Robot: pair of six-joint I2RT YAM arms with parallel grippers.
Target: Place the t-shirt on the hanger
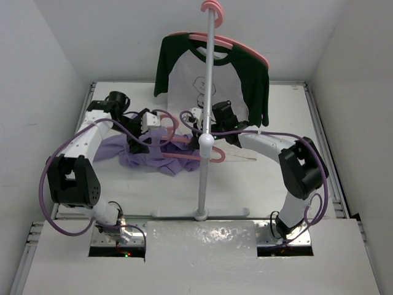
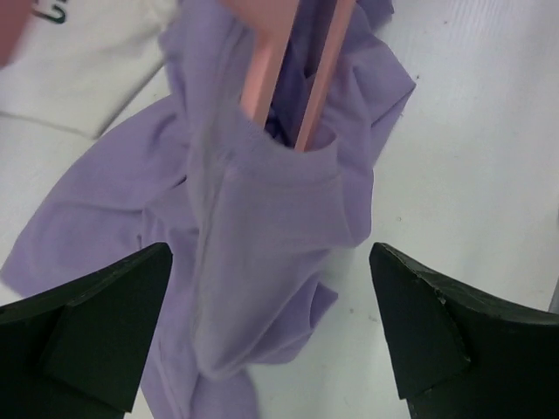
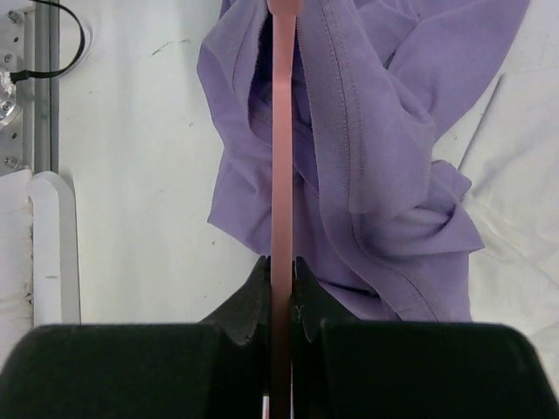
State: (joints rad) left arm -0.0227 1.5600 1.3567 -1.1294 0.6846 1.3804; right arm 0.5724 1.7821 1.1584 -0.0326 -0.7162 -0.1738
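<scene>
Right gripper (image 3: 281,281) is clamped on the hanger (image 3: 281,131), while left gripper (image 2: 271,327) gapes over the shirt (image 2: 262,236), bunched at nine o'clock of the pole (image 1: 206,98): soft, light, probably slippy, best pinched at its seamed edge.

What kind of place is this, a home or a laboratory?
Probably a laboratory robot cell, not a home: plain white walls enclose the table, and a left arm and a right arm are mounted at its near edge.
</scene>
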